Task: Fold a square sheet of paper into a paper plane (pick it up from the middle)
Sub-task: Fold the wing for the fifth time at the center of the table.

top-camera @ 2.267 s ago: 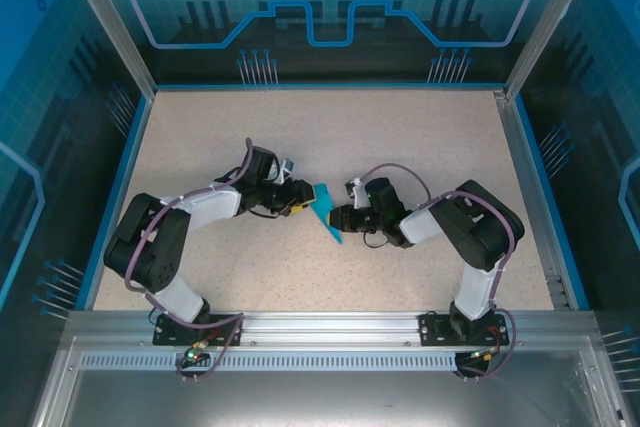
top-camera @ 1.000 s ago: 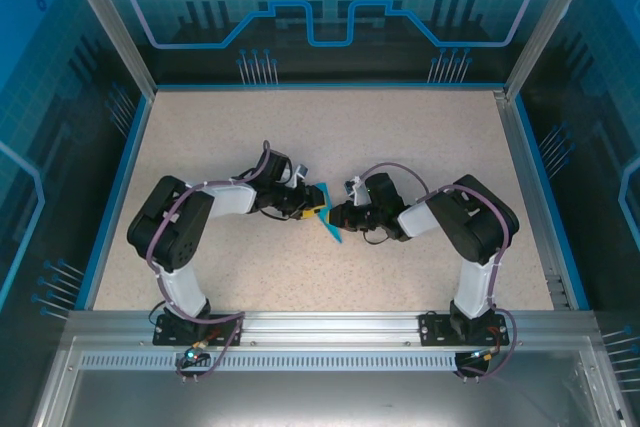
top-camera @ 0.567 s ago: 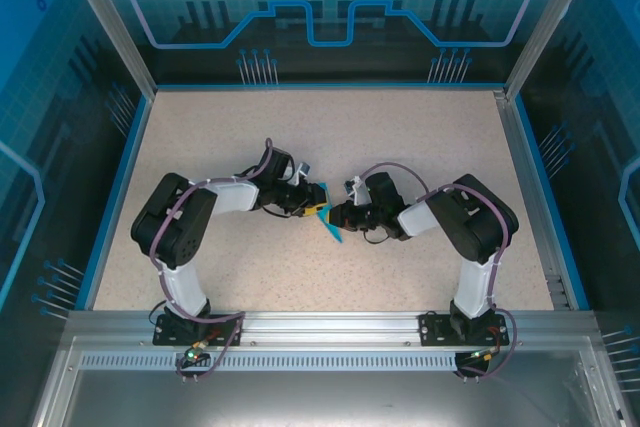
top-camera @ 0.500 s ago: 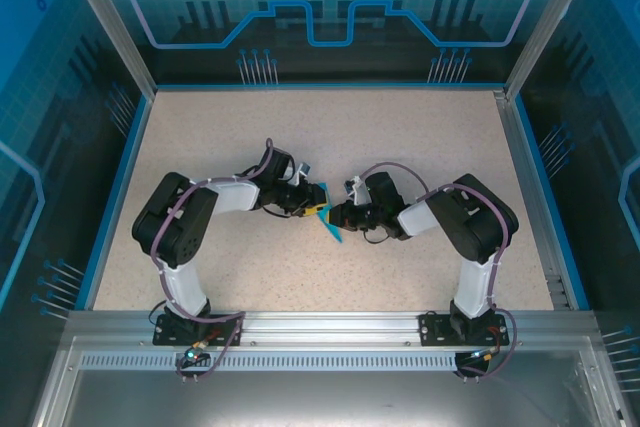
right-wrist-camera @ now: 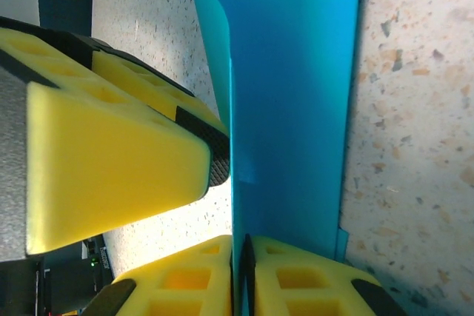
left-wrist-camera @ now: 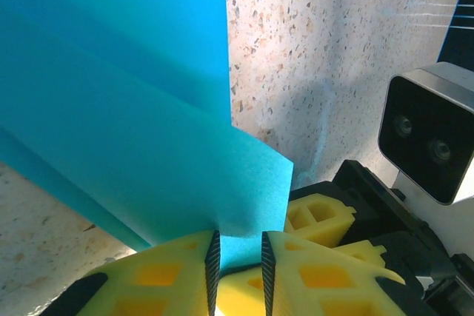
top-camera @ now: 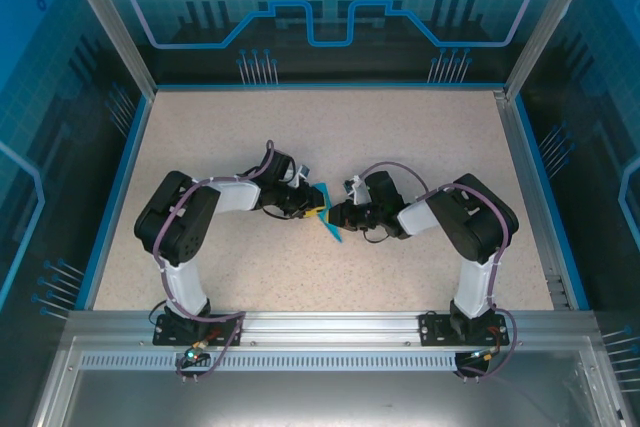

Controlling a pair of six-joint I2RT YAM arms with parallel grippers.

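The square sheet of paper is teal and folded into a slim pointed paper plane shape. It stands on edge above the table's middle, between the two grippers. My right gripper is shut on its lower edge, pads pressed together on the thin sheet. My left gripper faces it from the left. In the left wrist view the jaws stand a narrow gap apart, with a corner of the paper reaching into the gap, not clamped.
The speckled beige table is ringed by a blue rim and metal frame posts. The two grippers' yellow fingers nearly touch: the left ones show in the right wrist view, the right ones and the right wrist camera in the left wrist view.
The left arm has edged right toward the paper and its jaws have narrowed around the paper's corner. The right gripper has kept its hold on the paper in place.
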